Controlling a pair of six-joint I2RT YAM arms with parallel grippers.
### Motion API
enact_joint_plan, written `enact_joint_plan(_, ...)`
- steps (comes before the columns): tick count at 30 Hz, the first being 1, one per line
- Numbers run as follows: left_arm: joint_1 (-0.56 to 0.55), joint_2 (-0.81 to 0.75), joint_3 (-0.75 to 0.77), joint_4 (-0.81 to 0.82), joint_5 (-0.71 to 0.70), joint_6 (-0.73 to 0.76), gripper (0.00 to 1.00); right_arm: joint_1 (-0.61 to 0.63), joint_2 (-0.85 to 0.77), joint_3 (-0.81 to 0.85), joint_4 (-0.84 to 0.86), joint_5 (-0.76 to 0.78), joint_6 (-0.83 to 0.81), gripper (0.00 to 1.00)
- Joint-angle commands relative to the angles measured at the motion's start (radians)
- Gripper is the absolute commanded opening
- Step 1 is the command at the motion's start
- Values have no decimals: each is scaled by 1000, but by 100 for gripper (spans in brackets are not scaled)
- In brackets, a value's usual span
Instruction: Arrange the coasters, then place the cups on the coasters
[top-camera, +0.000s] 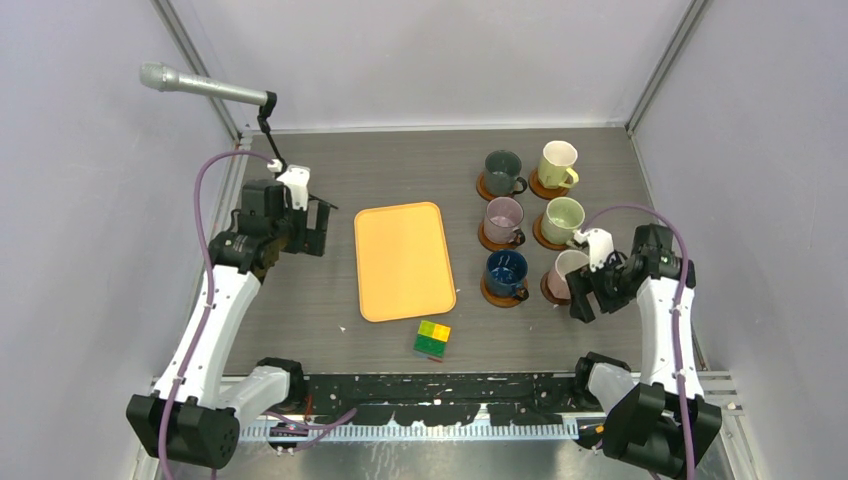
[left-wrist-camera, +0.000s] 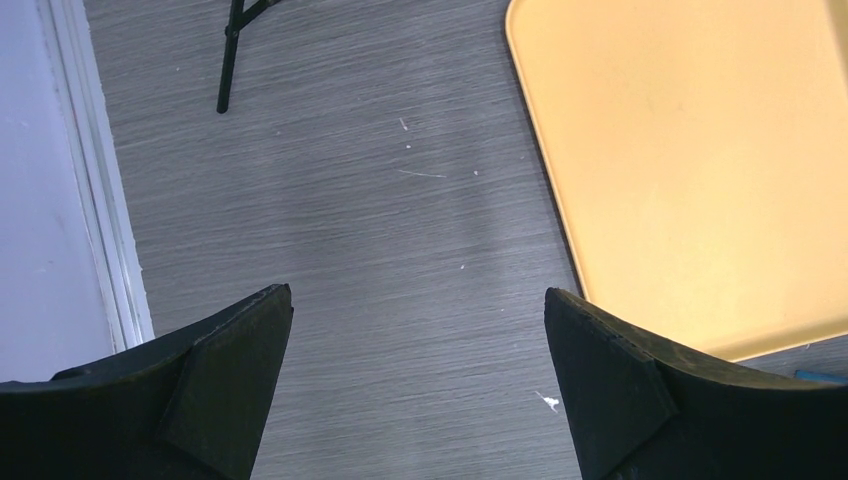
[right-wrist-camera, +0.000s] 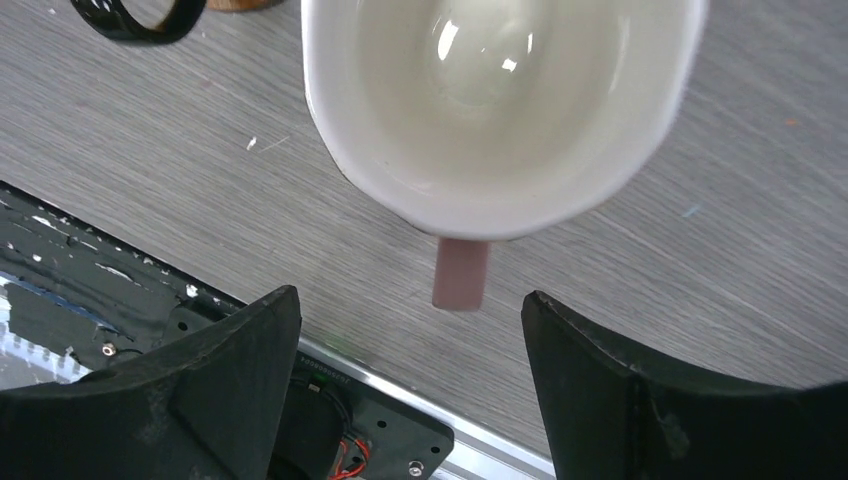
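Several cups stand on round brown coasters in two columns at the right of the table, among them a dark grey-green cup (top-camera: 503, 170), a mauve cup (top-camera: 502, 218) and a dark blue cup (top-camera: 505, 272). The white-pink cup (top-camera: 568, 270) (right-wrist-camera: 495, 100) sits upright on its coaster (top-camera: 549, 290) at the near right. Its pink handle (right-wrist-camera: 461, 272) points toward my right gripper (top-camera: 588, 296) (right-wrist-camera: 410, 310), which is open just in front of it and touches nothing. My left gripper (top-camera: 318, 228) (left-wrist-camera: 418, 310) is open and empty over bare table left of the tray.
An orange tray (top-camera: 403, 258) (left-wrist-camera: 690, 170) lies mid-table. A yellow-green block (top-camera: 432, 339) sits near the front edge. A microphone (top-camera: 200, 85) on a black stand is at the back left. The black base rail (right-wrist-camera: 90, 300) runs close under the right gripper.
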Motion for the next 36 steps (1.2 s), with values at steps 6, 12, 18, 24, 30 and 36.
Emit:
enact_joint_plan(6, 3, 35, 60, -33, 32, 42, 100, -3, 55, 236, -143, -31, 22, 86)
enact_joint_plan(12, 2, 100, 102, -142, 231, 142, 100, -3, 116, 397, -172, -86, 83, 86)
enact_joint_plan(18, -112, 186, 80, -208, 307, 289, 100, -3, 213, 568, -134, -169, 229, 87)
enact_joint_plan(24, -349, 205, -27, -203, 237, 444, 99, -3, 262, 594, -63, -216, 334, 87)
enact_joint_plan(30, -483, 198, -125, -132, 241, 504, 92, -3, 272, 583, -27, -232, 377, 87)
enact_joint_plan(36, -598, 202, -239, -15, 204, 555, 90, -3, 280, 578, -6, -247, 405, 87)
